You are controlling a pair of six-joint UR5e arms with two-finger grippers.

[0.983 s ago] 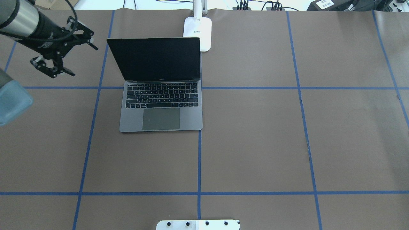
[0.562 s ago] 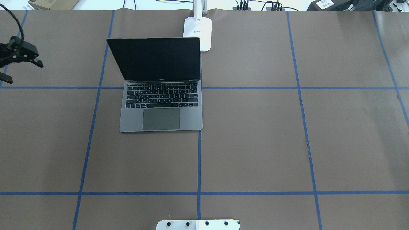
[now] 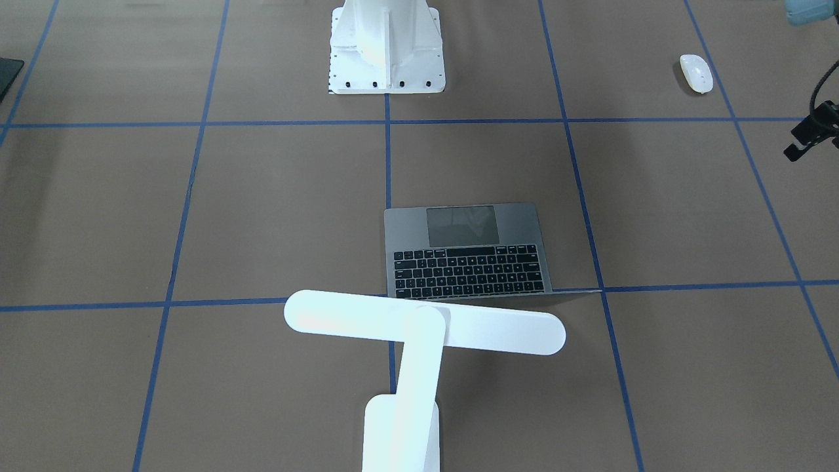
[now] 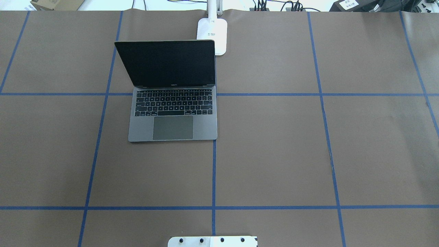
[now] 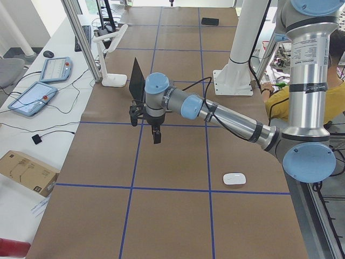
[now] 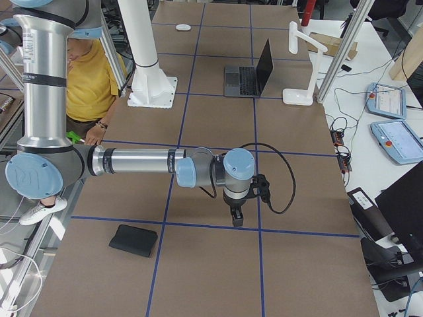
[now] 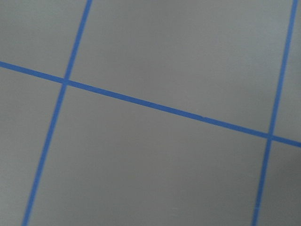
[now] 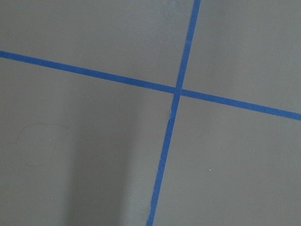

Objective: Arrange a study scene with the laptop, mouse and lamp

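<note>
Both arms reach out level over the table (image 4: 274,154), wrists pointing down.
My left gripper (image 5: 156,136) hangs away from the open laptop (image 4: 173,128), and my right gripper (image 6: 236,218) is well apart from it. Both claws are wide open. The mouse (image 3: 696,72) lies far left; the lamp (image 3: 419,324) stands behind the laptop.

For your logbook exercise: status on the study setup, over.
Left gripper, right gripper hover over table, jaws wide open. Laptop open, lamp behind it, mouse apart on left side. Black pad far off, clear of all.
</note>
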